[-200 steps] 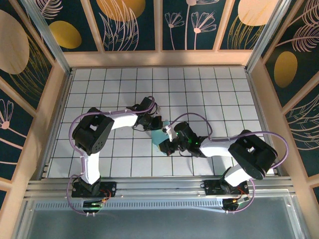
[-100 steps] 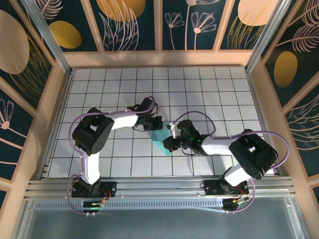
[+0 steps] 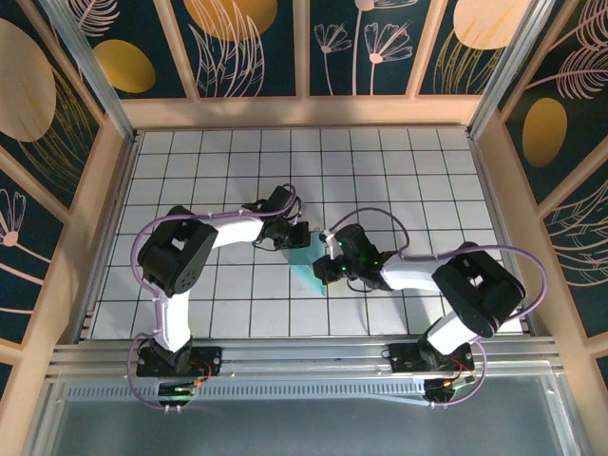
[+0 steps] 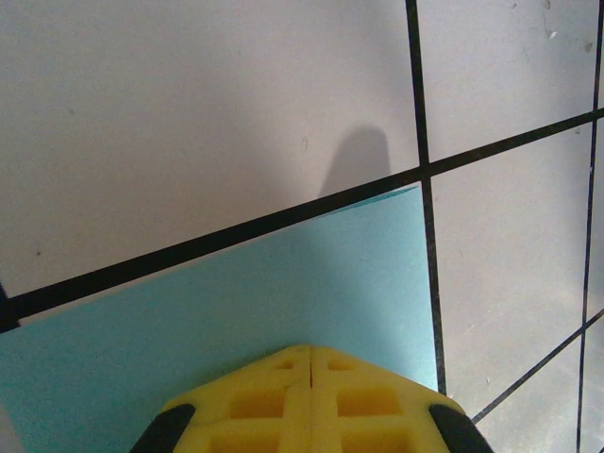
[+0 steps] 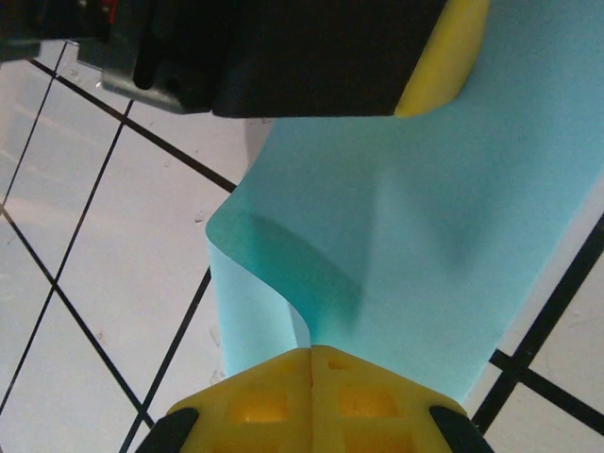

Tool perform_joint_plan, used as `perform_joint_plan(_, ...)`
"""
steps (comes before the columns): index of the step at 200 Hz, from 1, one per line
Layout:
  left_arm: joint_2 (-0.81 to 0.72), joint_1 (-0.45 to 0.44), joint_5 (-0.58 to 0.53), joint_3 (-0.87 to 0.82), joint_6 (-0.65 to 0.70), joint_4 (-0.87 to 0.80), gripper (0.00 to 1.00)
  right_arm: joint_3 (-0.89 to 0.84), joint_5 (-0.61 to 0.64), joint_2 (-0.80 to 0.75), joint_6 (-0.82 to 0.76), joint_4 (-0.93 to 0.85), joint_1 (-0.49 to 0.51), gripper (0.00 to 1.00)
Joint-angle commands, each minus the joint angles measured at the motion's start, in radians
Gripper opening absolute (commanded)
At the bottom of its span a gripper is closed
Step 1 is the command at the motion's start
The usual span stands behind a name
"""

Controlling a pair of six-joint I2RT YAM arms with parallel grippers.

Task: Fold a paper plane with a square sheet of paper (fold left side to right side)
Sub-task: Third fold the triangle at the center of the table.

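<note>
Right tool (image 5: 311,363), pinching sheet (image 5: 396,236), nearer closed left tool (image 4: 310,363); sheet flat from left wrist, curled from right.

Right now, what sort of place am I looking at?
Probably a purpose-built robot test booth: a white black-gridded tabletop, wooden-framed walls with dark floral panels, and two white arms bolted to a grooved metal rail.

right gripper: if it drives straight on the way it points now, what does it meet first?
The right gripper is shut on the square sheet of paper, which bulges directly ahead, so it would crumple that first. Beyond it, the left gripper looks like the first hard contact, though depth is unclear.
</note>
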Motion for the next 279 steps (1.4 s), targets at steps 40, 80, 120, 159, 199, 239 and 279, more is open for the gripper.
perform_joint_plan(40, 0.016, -0.006, -0.061, -0.036, 0.012, -0.073, 0.00, 0.031, 0.044, 0.017, -0.022, -0.040, -0.016, 0.00)
perform_joint_plan(80, 0.017, -0.007, -0.062, -0.034, 0.013, -0.076, 0.00, 0.032, 0.056, 0.017, -0.022, -0.042, -0.023, 0.00)
perform_joint_plan(120, 0.017, -0.007, -0.064, -0.033, 0.013, -0.077, 0.00, 0.035, 0.063, 0.019, -0.033, -0.058, -0.023, 0.00)
perform_joint_plan(159, 0.020, -0.007, -0.065, -0.033, 0.014, -0.079, 0.00, 0.038, 0.077, 0.021, -0.033, -0.061, -0.027, 0.00)
perform_joint_plan(199, 0.017, -0.006, -0.068, -0.034, 0.014, -0.080, 0.00, 0.045, 0.082, 0.032, -0.036, -0.060, -0.027, 0.00)
perform_joint_plan(239, 0.018, -0.006, -0.067, -0.034, 0.014, -0.080, 0.00, 0.048, 0.079, 0.035, -0.038, -0.058, -0.028, 0.00)
perform_joint_plan(279, 0.020, -0.007, -0.067, -0.034, 0.013, -0.079, 0.00, 0.051, 0.075, 0.039, -0.038, -0.057, -0.028, 0.00)
